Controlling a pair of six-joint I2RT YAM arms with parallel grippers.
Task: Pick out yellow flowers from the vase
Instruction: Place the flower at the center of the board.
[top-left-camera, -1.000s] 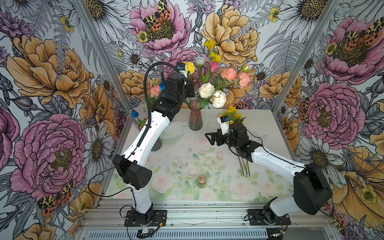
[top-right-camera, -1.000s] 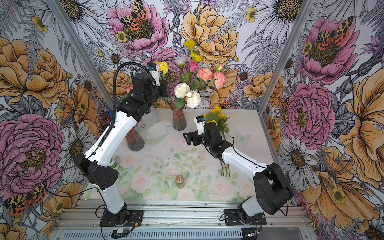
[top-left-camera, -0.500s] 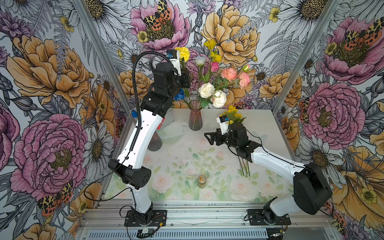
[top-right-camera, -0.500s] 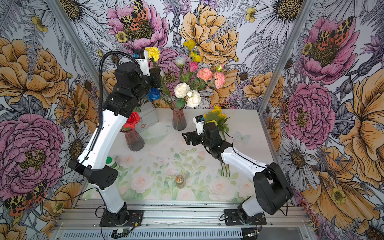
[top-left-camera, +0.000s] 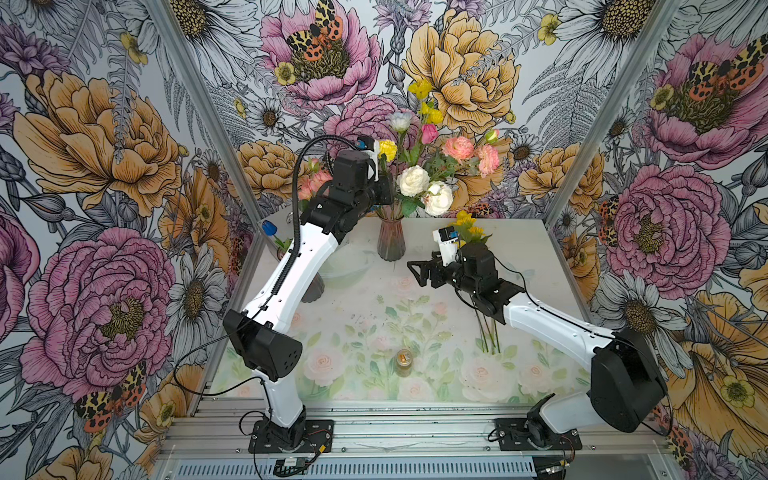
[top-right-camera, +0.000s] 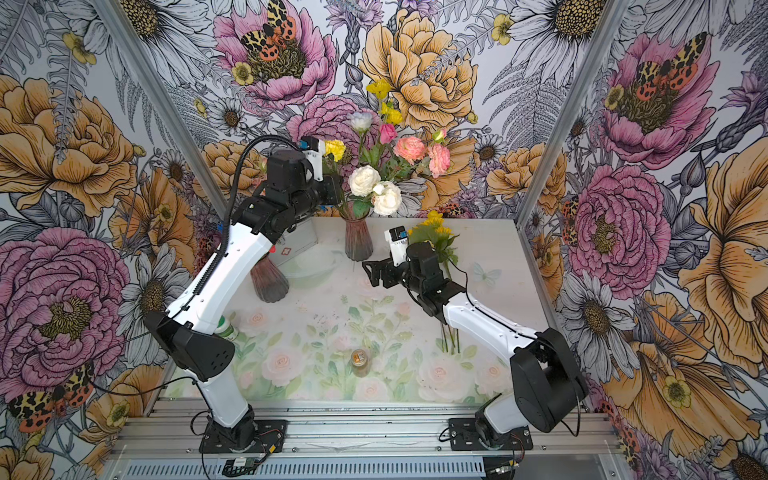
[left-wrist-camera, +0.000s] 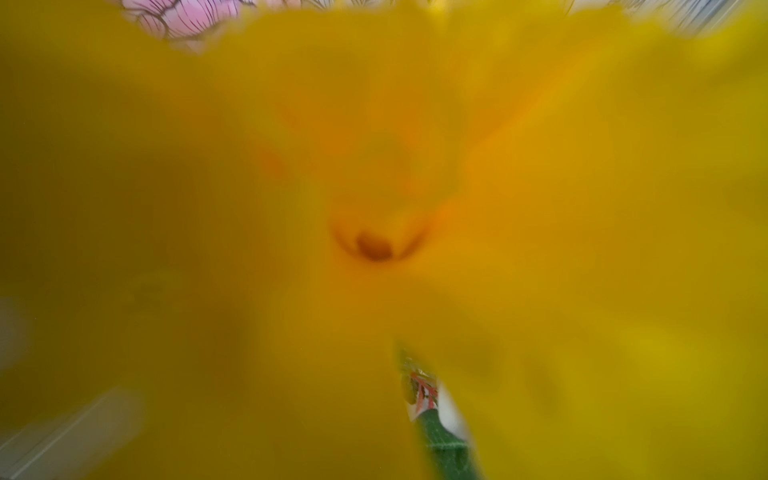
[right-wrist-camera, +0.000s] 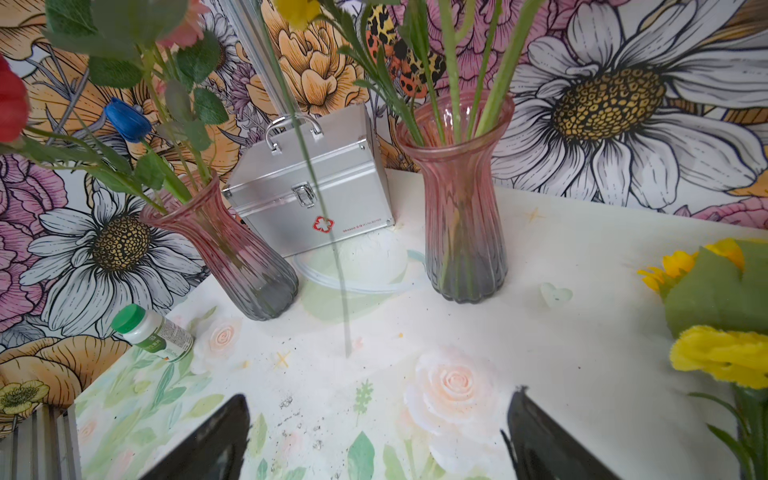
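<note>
Left gripper (top-left-camera: 384, 189): clenched, apparently on the yellow flower (top-left-camera: 387, 148) stem.
Flower: up beside the vase (top-left-camera: 390, 243), stem end dangling outside it.
Right gripper (right-wrist-camera: 378, 415): jaws wide, empty.
Other yellow blooms (top-left-camera: 467, 226): lying behind right arm.

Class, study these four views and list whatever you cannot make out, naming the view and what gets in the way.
Left wrist view: a blurred yellow bloom fills it, hiding the left end effector.
Right wrist view: the hanging stem's top is cut off by the edge.
In a top view, the left arm hides most of the second vase.
Both top views: the small jar's contents are too small to tell.
</note>
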